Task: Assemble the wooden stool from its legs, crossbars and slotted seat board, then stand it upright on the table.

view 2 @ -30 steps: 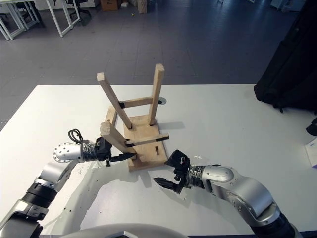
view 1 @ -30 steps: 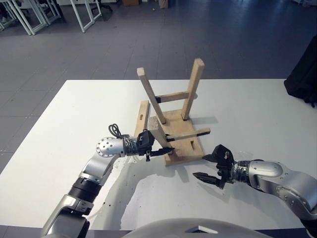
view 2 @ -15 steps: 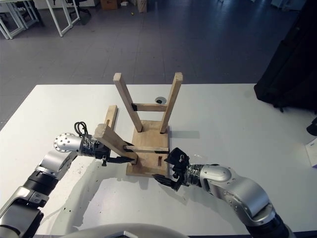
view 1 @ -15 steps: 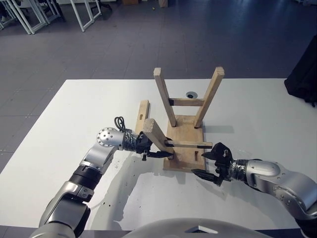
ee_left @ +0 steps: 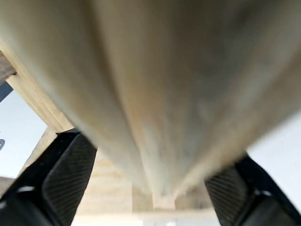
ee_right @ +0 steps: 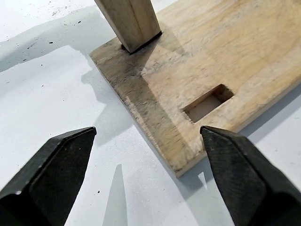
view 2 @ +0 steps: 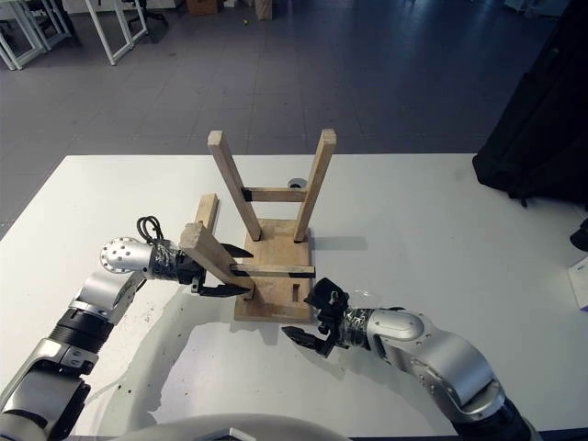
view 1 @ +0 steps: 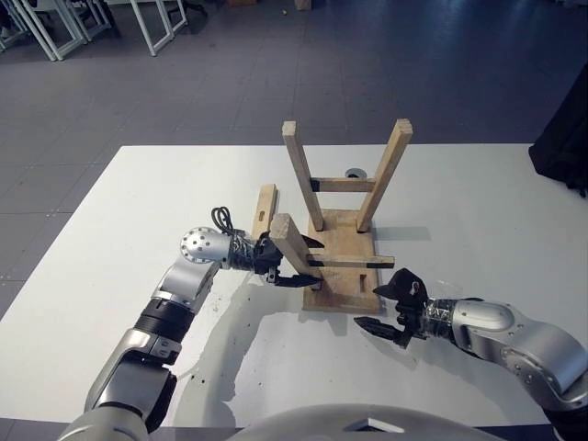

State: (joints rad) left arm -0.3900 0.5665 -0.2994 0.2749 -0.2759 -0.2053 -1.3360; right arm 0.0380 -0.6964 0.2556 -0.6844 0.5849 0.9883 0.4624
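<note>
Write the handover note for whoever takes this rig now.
Left gripper: opening on third leg, tilted, foot in a near slot of board.
Right gripper: open, off board's near edge.
Done: two far legs and far crossbar stand in board.
To do: fit loose leg, lying on table left of board, into empty slot; join near crossbar; turn it all upright.

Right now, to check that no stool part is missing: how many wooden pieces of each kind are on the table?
Legs: 4
Crossbars: 2
Seat board: 1
Total: 7
</note>
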